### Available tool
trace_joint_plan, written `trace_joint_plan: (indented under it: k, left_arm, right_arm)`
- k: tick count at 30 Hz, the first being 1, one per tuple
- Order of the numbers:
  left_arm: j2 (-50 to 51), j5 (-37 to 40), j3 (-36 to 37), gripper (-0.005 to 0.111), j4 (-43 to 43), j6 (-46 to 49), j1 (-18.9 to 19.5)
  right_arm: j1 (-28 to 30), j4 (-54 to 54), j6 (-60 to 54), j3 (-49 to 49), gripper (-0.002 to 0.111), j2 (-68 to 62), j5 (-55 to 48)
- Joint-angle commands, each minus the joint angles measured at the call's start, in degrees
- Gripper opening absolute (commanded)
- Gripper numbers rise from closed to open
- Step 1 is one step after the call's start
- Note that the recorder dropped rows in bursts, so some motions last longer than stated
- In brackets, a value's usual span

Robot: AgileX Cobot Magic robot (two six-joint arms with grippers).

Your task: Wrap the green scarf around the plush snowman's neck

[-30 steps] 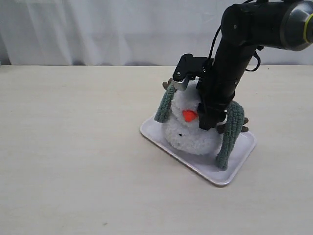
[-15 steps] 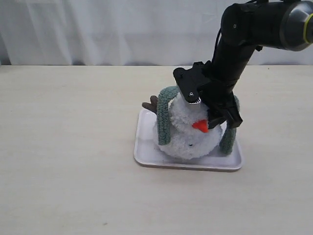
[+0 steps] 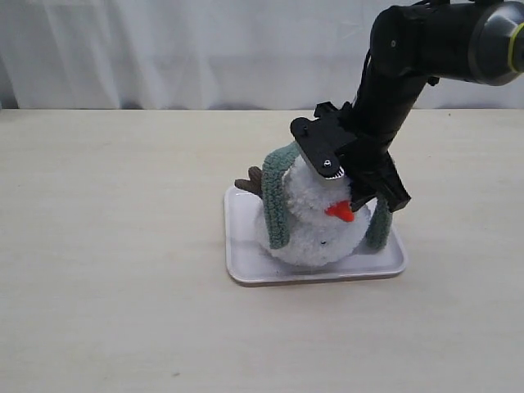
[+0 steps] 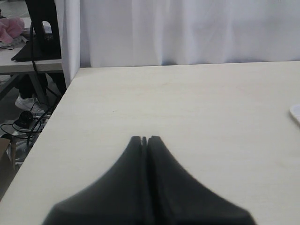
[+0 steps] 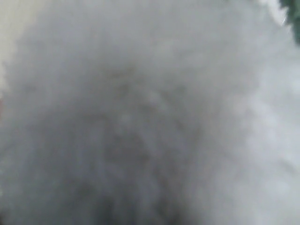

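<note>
One arm [image 3: 393, 82] slanting down, right end effector [image 3: 354, 182] clamped on plush snowman [image 3: 313, 233], left end effector [image 4: 144, 139] together

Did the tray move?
Yes. The tray turned: its front edge was slanted and now runs parallel to the far edge of the table.

White tray [image 3: 241, 246]: rectangular, rounded corners, raised rim, flat on table [image 3: 115, 262], right of centre in exterior view. Long sides roughly parallel to near table edge. Table: pale beige, matte. White curtain [image 3: 164, 49] across back, soft folds. Left wrist view: past table's side edge, second desk [image 4: 23, 66] carrying pink bundle [image 4: 11, 26] and black stand [image 4: 42, 23]. Cables [image 4: 23, 124] and white shoe [image 4: 24, 102] on floor below.
</note>
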State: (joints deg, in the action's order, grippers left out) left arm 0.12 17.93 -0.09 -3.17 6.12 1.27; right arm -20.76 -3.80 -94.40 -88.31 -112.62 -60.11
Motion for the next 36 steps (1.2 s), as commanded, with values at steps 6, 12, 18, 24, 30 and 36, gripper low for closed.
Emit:
trace_joint_plan:
  k: [6,12,18,24,30,36]
  left_arm:
    - [-0.12,-0.39,0.09,0.0,0.12,-0.38,0.1]
    - [-0.12,-0.39,0.09,0.0,0.12,-0.38,0.1]
    - [-0.12,-0.39,0.09,0.0,0.12,-0.38,0.1]
    - [-0.12,-0.39,0.09,0.0,0.12,-0.38,0.1]
    - [-0.12,-0.39,0.09,0.0,0.12,-0.38,0.1]
    - [-0.12,-0.39,0.09,0.0,0.12,-0.38,0.1]
  right_arm:
    - [-0.08,-6.2,15.57,0.09,0.004,-0.14,3.31]
    - [-0.08,-5.55,18.21,0.09,0.01,-0.14,3.26]
    - [-0.08,-5.55,19.13,0.09,0.051,-0.14,3.75]
    - [-0.08,-5.55,21.28,0.09,0.071,0.52,3.71]
    - [-0.08,-4.75,24.59,0.09,0.071,3.81,3.18]
    - [-0.08,-2.56,27.52,0.09,0.071,6.71,1.03]
